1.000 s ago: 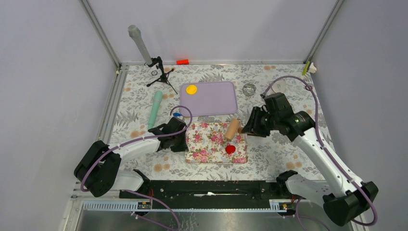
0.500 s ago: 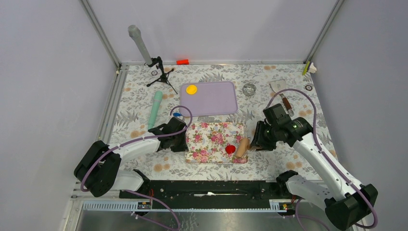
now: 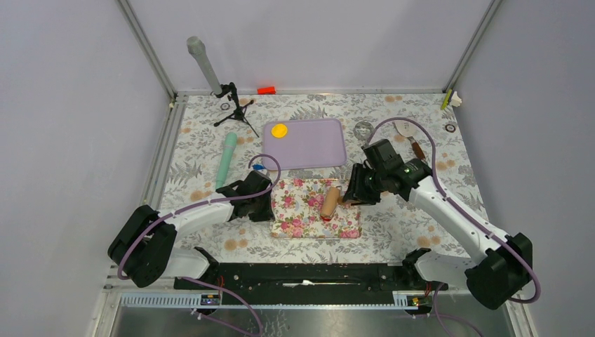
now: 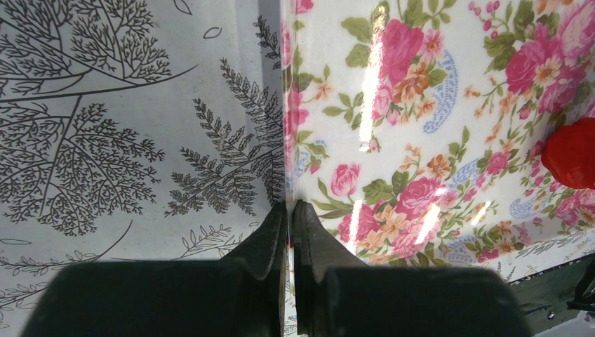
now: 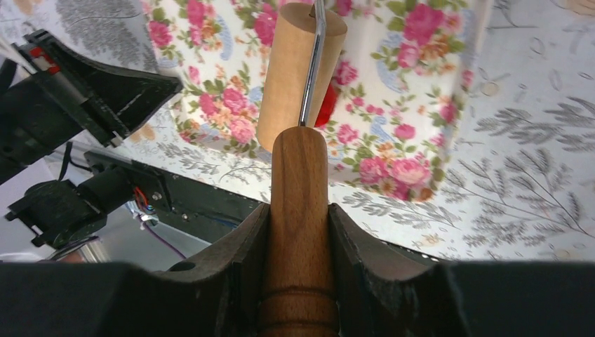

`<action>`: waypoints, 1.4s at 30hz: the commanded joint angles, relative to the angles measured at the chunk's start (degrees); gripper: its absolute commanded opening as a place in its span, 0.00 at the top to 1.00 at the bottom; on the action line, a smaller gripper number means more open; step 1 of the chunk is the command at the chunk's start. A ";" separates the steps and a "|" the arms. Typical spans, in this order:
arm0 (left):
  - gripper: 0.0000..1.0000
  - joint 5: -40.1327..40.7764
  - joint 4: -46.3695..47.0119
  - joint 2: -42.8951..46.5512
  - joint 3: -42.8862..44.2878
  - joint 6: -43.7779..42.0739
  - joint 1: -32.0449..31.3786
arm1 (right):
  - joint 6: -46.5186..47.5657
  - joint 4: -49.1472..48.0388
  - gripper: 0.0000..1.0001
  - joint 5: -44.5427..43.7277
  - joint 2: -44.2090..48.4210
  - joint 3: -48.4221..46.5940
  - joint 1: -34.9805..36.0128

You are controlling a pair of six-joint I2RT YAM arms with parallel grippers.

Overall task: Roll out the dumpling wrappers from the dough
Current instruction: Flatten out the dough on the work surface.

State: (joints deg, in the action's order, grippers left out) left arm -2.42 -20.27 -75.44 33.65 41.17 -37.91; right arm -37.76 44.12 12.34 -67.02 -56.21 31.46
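**Two jaws closed: one on the mat, one on the roller**

We see the left jaws pressed together with hardly a gap, pinching the left edge of the floral mat [image 4: 421,105]. That edge runs straight into the slit between the two fingers.

The right jaws stand partly apart, and they clamp the wooden handle [image 5: 299,196] of the roller [image 3: 328,201] from both sides. A thin metal rod joins the handle to the drum [image 5: 295,77], which lies slanted on the right half of the mat.

The dough [image 4: 572,151] is a bright red lump on the mat's right part. From the right wrist we see the drum lying across it, so only a red sliver shows beside the wood. We cannot tell how flat it is.

Beyond the mat, on the table [image 3: 196,140], lies a lilac tray [image 3: 316,144]. A yellow wrapper [image 3: 279,130] sits flat in its far-left corner, well apart from the dough.

Left of the tray rests a pale green stick [image 3: 226,160], with a small black tripod [image 3: 235,111] behind it. A red-orange block [image 3: 266,90] lies at the back wall. A scraper [image 3: 410,133] lies far right, behind the right arm.
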 commanded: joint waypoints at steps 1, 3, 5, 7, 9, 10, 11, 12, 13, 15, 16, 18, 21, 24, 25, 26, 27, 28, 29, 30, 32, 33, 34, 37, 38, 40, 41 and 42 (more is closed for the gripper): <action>1.00 -0.73 -2.67 -0.82 -1.29 -2.32 -0.69 | -1.32 -5.04 1.00 3.14 -2.35 -3.14 2.20; 1.00 -0.66 -2.75 -0.56 -1.31 -2.32 -0.76 | -1.33 -5.55 1.00 3.29 -3.36 -3.81 2.63; 1.00 -0.57 -2.91 -0.44 -1.31 -2.32 -0.76 | -1.33 -5.97 1.00 3.37 -4.01 -4.29 3.07; 1.00 -0.58 -2.92 -0.41 -1.40 -2.32 -0.76 | -1.45 -6.40 1.00 4.13 -4.17 -4.89 3.20; 1.00 -0.58 -2.93 -0.47 -1.43 -2.32 -0.82 | -1.37 -5.71 1.00 4.28 -3.86 -6.58 3.25; 1.00 -0.51 -2.93 -0.42 -1.40 -2.32 -0.80 | -0.98 -4.86 1.00 3.63 -3.40 -7.88 3.25; 1.00 -0.49 -2.93 -0.35 -1.39 -2.28 -0.84 | -0.45 -3.35 1.00 2.27 -2.85 -9.20 3.19; 1.00 -0.45 -2.99 -0.26 -1.48 -2.24 -0.80 | 0.22 -1.24 1.00 0.09 -2.21 -10.77 3.25; 1.00 -0.33 -3.04 -0.17 -1.58 -2.19 -0.90 | 0.97 1.17 1.00 -2.35 -1.58 -11.79 3.21; 1.00 -0.19 -3.02 0.05 -1.78 -2.07 -0.93 | 2.32 6.19 1.00 -6.32 0.12 -12.42 3.24; 1.00 -0.17 -3.02 0.18 -1.87 -1.98 -0.94 | 2.71 7.74 1.00 -7.49 1.18 -12.17 3.21; 1.00 -0.08 -3.06 0.42 -1.94 -1.97 -1.02 | 2.92 11.26 1.00 -10.03 2.75 -11.23 3.06; 1.00 -0.05 -3.06 0.47 -1.92 -1.97 -1.10 | 3.01 15.30 1.00 -13.98 4.26 -8.42 3.08; 1.00 -0.30 -2.90 0.56 -2.00 -1.89 -1.34 | 1.98 15.53 1.00 -14.13 4.87 -6.25 3.07; 1.00 -0.31 -2.81 0.61 -2.13 -1.88 -1.42 | 1.66 15.22 1.00 -13.36 4.63 -5.71 3.08; 1.00 -0.38 -2.84 0.61 -2.18 -1.84 -1.50 | 1.48 14.43 1.00 -12.63 4.24 -5.04 3.08; 1.00 -0.39 -2.84 0.60 -2.25 -1.86 -1.55 | 1.39 13.45 1.00 -10.72 3.80 -4.20 3.14; 1.00 -0.44 -2.84 0.63 -2.24 -1.88 -1.58 | 1.32 12.37 1.00 -9.50 3.29 -3.76 3.14; 1.00 -0.41 -2.84 0.62 -2.19 -1.88 -1.70 | 1.30 11.06 1.00 -8.50 2.76 -3.14 3.16; 1.00 -0.40 -2.86 0.64 -2.11 -1.96 -1.72 | 1.33 9.89 1.00 -7.79 2.17 -2.78 3.24; 1.00 -0.31 -2.84 0.80 -1.94 -2.05 -1.81 | 1.39 7.57 1.00 -6.95 0.94 -2.71 3.29; 1.00 -0.27 -2.84 0.94 -1.99 -2.06 -1.82 | 1.51 6.76 1.00 -6.63 0.32 -2.95 3.41; 1.00 -0.15 -2.78 1.03 -2.12 -1.98 -1.82 | 1.54 5.95 1.00 -6.30 -0.21 -3.30 3.46; 1.00 -0.09 -2.43 1.09 -2.44 -1.59 -1.82 | 1.66 3.36 1.00 -4.71 -1.77 -4.09 3.47; 1.00 -0.18 -2.41 1.01 -2.51 -1.54 -1.82 | 1.68 2.53 1.00 -4.09 -2.37 -4.35 3.56; 1.00 -0.22 -2.38 0.84 -2.45 -1.69 -1.82 | 1.66 1.21 1.00 -2.36 -3.33 -4.77 3.78; 1.00 -0.22 -2.41 0.82 -2.45 -1.70 -1.82 | 1.70 0.74 1.00 -1.98 -3.75 -4.93 3.96; 1.00 -0.27 -2.42 0.74 -2.38 -1.77 -1.82 | 1.76 0.50 1.00 -1.84 -4.26 -5.04 4.15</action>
State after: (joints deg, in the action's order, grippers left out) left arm -2.46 -19.68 -74.63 32.86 41.04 -39.00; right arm -35.79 51.75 5.93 -69.76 -58.50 34.44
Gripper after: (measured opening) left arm 0.036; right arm 0.391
